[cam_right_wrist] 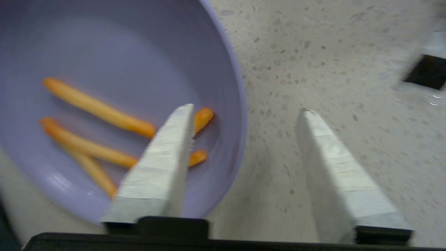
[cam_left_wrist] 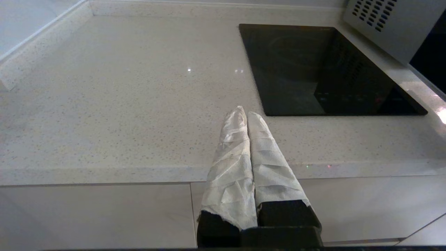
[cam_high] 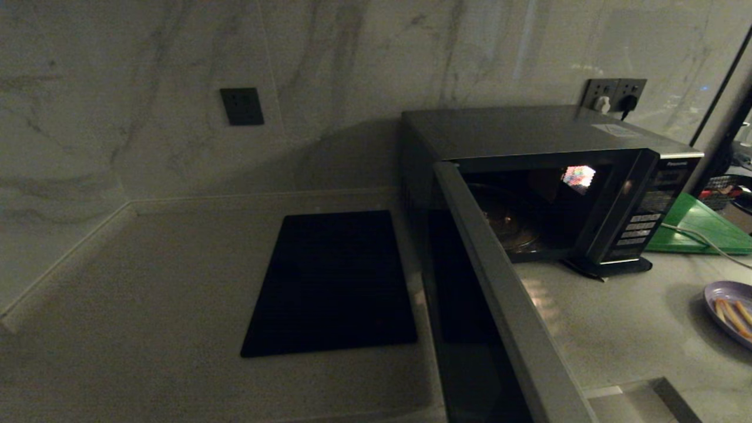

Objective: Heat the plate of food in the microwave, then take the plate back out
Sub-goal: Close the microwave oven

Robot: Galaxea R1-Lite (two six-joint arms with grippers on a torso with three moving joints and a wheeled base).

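Right gripper (cam_right_wrist: 244, 111): fingers spread wide, straddling the rim of the plate of food (cam_right_wrist: 115, 104) on the surface (cam_right_wrist: 331, 69). Left gripper (cam_left_wrist: 244, 112): fingers closed, empty. Microwave (cam_high: 552, 176) door open.

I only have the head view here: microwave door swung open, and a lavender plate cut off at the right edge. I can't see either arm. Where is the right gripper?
Observer: The right gripper hangs over the rim of the small round pale-lavender plate of food, jaws open, one finger over the plate, the other over the speckled countertop.
Operator: Is it gripping the plate?
Observer: No; the rim sits between the spread fingers, but they are not closed on it.
Operator: And the left arm?
Observer: The left gripper is shut and empty, hanging at the counter's front edge near the flat black rectangular mat.
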